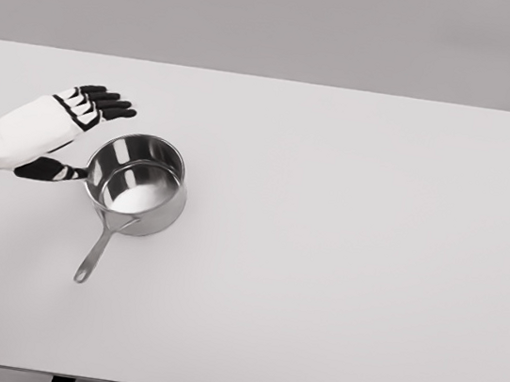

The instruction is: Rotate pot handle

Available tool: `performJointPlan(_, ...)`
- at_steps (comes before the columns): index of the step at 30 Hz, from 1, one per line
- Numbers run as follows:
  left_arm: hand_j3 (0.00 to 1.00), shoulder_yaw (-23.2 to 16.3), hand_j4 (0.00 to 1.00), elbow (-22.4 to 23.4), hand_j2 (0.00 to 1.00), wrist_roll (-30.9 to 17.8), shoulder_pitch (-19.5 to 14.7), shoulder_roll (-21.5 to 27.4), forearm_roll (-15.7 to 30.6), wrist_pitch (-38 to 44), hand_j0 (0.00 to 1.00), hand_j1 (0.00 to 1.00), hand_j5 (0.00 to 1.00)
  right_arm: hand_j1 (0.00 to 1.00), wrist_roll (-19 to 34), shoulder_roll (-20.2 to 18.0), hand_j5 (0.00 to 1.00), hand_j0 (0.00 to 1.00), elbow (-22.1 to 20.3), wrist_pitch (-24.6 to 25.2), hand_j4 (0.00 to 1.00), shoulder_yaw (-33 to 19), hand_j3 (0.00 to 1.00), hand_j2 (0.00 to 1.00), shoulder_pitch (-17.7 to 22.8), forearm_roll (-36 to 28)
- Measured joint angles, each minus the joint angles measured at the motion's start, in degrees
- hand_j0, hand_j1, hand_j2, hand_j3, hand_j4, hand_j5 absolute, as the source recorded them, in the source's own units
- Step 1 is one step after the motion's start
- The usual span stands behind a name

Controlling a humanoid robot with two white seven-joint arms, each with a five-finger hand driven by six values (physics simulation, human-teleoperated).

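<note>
Since the pot [139, 184] looks like shiny, hard metal, you may find it slippery and a bit heavy, so push or hold its long handle [97, 252]. It sits on the left of the desk [343, 241], and it looks empty inside. Your left hand [80, 119] is open beside the pot's rim, thumb near its wall, holding nothing.

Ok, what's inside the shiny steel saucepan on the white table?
Nothing: the shiny steel saucepan shows a bare bright bottom. The near inner wall is hidden by the rim. The left hand is beside it, not inside.
</note>
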Motion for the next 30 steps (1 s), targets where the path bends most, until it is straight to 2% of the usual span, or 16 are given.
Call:
performJointPlan(4,1.0,-0.31,1.0,-0.12,1.0,-0.11,0.26,1.03,-0.42,-0.01,1.0,1.0,1.0,1.0,0.0,0.0,1.0,1.0,0.0,-0.01,1.0,0.0,1.0,1.0,0.0,0.0)
performJointPlan(6,1.0,-1.44,1.0,-1.65,1.0,-0.12,0.09,2.65,-0.32,0.0,1.0,1.0,1.0,1.0,0.0,0.0,1.0,1.0,0.0,-0.01,1.0,0.0,1.0,1.0,0.0,0.0)
performJointPlan(9,1.0,-6.81,1.0,-4.83,1.0,-0.02,-3.51,5.16,-0.01,0.0,1.0,1.0,1.0,1.0,0.0,0.0,1.0,1.0,0.0,0.0,1.0,0.0,1.0,1.0,0.09,0.01)
performJointPlan(13,1.0,-13.17,1.0,-7.87,1.0,0.13,-4.74,6.51,0.11,0.0,1.0,1.0,1.0,1.0,0.0,0.0,1.0,1.0,0.0,0.0,1.0,0.0,1.0,1.0,0.0,0.01)
performJointPlan(16,1.0,-17.38,1.0,-8.58,1.0,0.19,-6.94,6.8,0.09,0.0,1.0,1.0,1.0,1.0,0.0,0.0,1.0,1.0,0.0,0.01,1.0,0.0,1.0,1.0,0.0,0.0)
performJointPlan(19,1.0,-21.22,1.0,-8.83,1.0,0.15,-7.21,6.89,-0.2,0.0,1.0,1.0,1.0,1.0,0.0,0.0,1.0,1.0,0.0,0.01,1.0,0.0,1.0,1.0,0.0,0.0)
performJointPlan(24,1.0,-24.9,1.0,-8.9,1.0,0.06,-7.21,6.94,-1.58,0.0,1.0,1.0,1.0,1.0,0.0,0.0,1.0,1.0,0.0,0.0,1.0,0.0,1.0,1.0,0.0,0.0)
performJointPlan(30,1.0,-26.11,1.0,-8.91,1.0,0.04,-7.12,7.28,-3.91,-0.01,1.0,1.0,1.0,1.0,0.0,0.0,1.0,1.0,0.0,0.01,1.0,0.0,1.0,1.0,0.0,0.0)
